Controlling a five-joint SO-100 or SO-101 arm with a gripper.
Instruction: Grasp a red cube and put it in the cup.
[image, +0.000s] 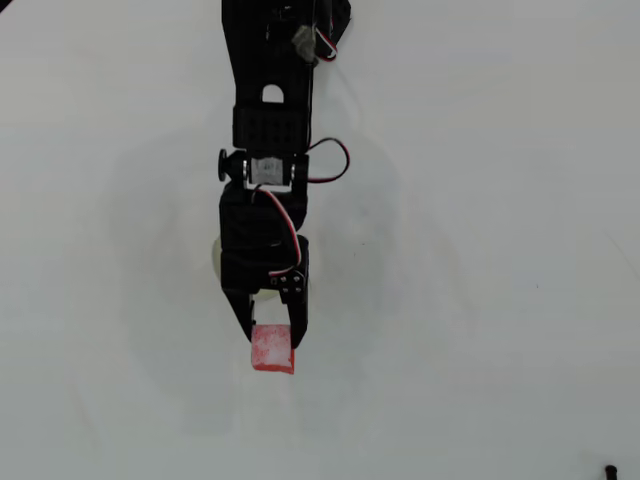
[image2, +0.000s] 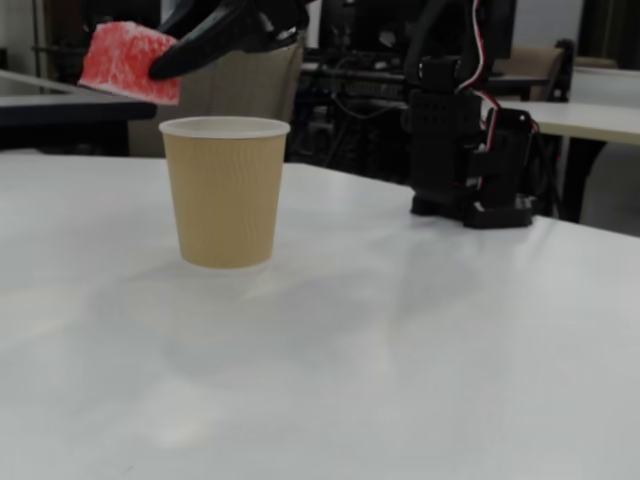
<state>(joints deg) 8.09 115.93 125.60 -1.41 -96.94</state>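
Note:
My gripper (image: 270, 338) is shut on the red cube (image: 272, 349), a small cube with a whitish scuffed top. In the fixed view the red cube (image2: 129, 61) hangs in the air, above and a little left of the rim of the cup (image2: 223, 191), with the gripper (image2: 165, 60) closed around it from the right. The cup is ribbed and tan outside with a white rim, and it stands upright on the table. In the overhead view the arm covers nearly all of the cup (image: 215, 255); only a sliver of its rim shows at the arm's left side.
The white table (image: 480, 300) spreads around the cup. The arm's black base (image2: 465, 150) stands at the back right in the fixed view. A small dark object (image: 609, 469) lies at the bottom right corner of the overhead view.

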